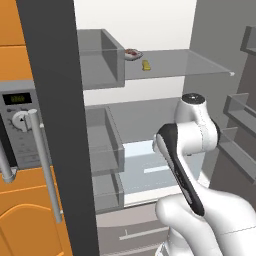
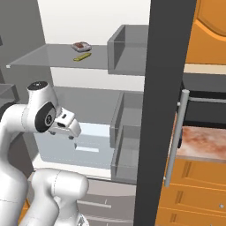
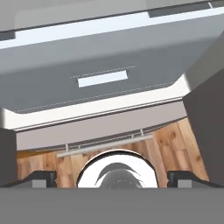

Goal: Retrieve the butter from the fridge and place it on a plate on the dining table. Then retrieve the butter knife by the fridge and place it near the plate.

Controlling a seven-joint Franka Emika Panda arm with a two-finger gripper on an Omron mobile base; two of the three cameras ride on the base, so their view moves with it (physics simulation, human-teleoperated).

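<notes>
The fridge (image 1: 150, 125) stands open; the butter (image 1: 146, 65) lies far back on the top shelf (image 1: 200, 65) (beside a reddish snack (image 1: 132, 53)). The fingers (image 3: 111, 177) are spread, empty, low. Next: raise and reach.

Fridge (image 1: 150, 30) doors: swung wide, interior open from the front.
Top shelf (image 1: 200, 62): bare toward 3 o'clock; butter (image 1: 146, 65) beside reddish food item (image 1: 132, 54) near centre.
Bins (image 1: 102, 57): block the 9 o'clock side.
Door edge (image 1: 60, 125): walls off 9 o'clock.
</notes>
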